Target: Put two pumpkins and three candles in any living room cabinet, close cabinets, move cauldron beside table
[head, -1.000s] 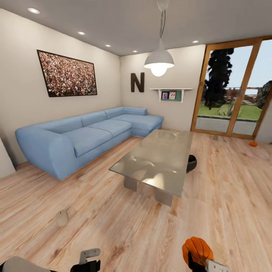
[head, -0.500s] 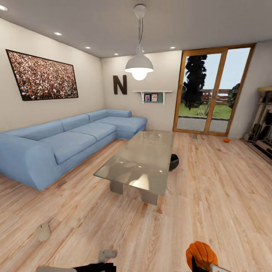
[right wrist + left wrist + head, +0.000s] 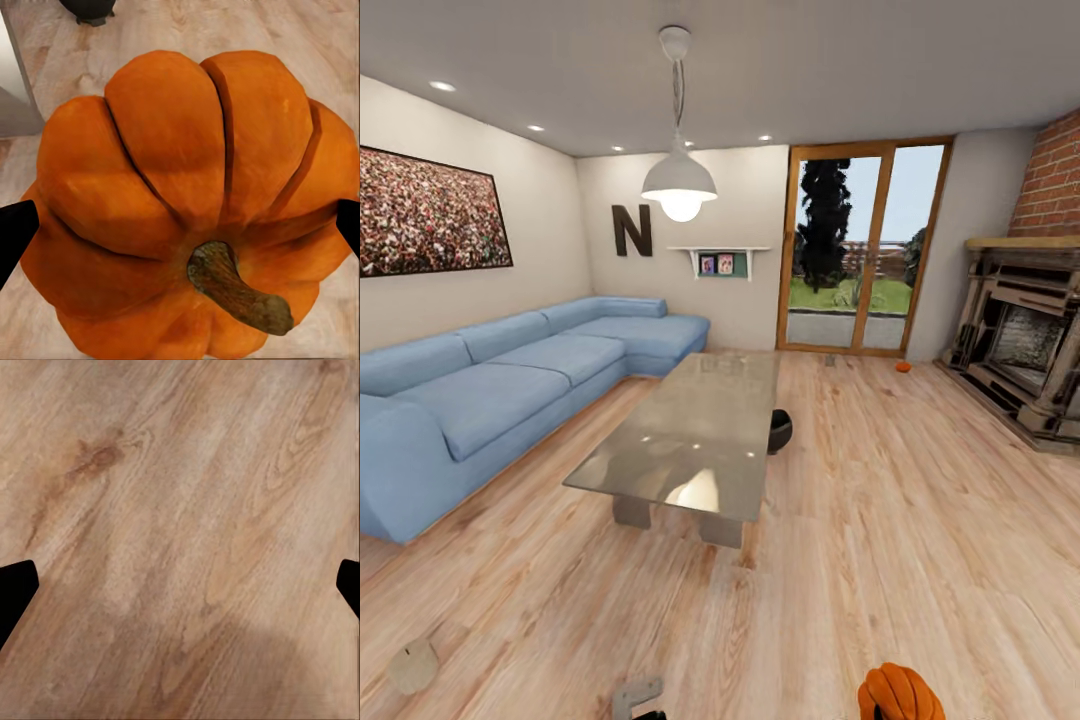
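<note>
Our right gripper [image 3: 180, 225] is clamped on a bright orange ribbed pumpkin with a curled brown stem [image 3: 187, 202], its dark fingertips [image 3: 15, 232] pressed against both flanks; in the head view that pumpkin [image 3: 900, 693] sits at about five o'clock. Our left gripper [image 3: 180, 585] hangs spread wide and empty over the pale wood plank floor [image 3: 180, 510]. We judge we are mid-carry: one pumpkin is in hand and must go into a long dark brown cabinet that we cannot see from here, so the next move calls for turning the base until that unit comes into sight. Only the head view gives us the room: a second small orange pumpkin [image 3: 902, 367] on the floor at three o'clock near the glass patio door [image 3: 855, 250], a stubby beige candle [image 3: 412, 666] at seven o'clock, and a round black cauldron [image 3: 780, 430] tucked just beside the glass-topped coffee table [image 3: 690, 440]. Our right wrist view alone shows the grip itself.
</note>
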Motion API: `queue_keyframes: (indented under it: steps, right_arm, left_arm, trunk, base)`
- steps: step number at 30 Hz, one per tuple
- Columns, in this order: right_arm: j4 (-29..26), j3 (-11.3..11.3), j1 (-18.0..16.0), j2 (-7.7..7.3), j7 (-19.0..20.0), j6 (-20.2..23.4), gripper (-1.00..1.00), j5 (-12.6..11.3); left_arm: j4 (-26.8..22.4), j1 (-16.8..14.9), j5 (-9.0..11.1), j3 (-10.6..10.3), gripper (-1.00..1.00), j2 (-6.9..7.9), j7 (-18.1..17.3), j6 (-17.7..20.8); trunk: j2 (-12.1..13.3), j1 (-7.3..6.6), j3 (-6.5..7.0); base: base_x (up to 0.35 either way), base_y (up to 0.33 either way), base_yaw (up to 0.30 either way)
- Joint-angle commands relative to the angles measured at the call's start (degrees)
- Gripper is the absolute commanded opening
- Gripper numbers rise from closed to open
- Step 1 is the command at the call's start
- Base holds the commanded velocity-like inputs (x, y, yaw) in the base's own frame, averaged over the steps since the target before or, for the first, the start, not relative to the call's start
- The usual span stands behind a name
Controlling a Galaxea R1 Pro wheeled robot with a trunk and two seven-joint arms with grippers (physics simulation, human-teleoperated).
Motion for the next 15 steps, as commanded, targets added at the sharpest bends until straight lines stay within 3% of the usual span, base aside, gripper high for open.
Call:
queue_keyframes:
  steps: [1, 5, 15]
  right_arm:
    - [0.1, 0.4, -0.1, -0.06, -0.4, -0.3, -1.0, -0.2]
    - [0.2, 0.4, -0.1, -0.04, -0.4, -0.5, -1.0, -0.2]
    - [0.1, 0.4, -0.1, 0.02, -0.4, -2.1, -1.0, -0.3]
  left_arm:
    - [-0.2, 0.6, 0.4, -0.4, 1.0, 0.06, 0.3, -3.1]
    - [-0.1, 2.0, 0.4, -0.3, 1.0, 0.28, 0.2, -8.4]
    - [0.0, 2.4, 0.4, -0.3, 1.0, 0.92, 0.3, -9.5]
  trunk:
    - [0.4, -0.23, 0.17]
    - [2.0, -1.11, 1.06]
    - [6.0, -3.31, 3.29]
  base:
    - [0.0, 0.0, -0.28]
    - [0.0, 0.0, -0.28]
    - [0.0, 0.0, -0.278]
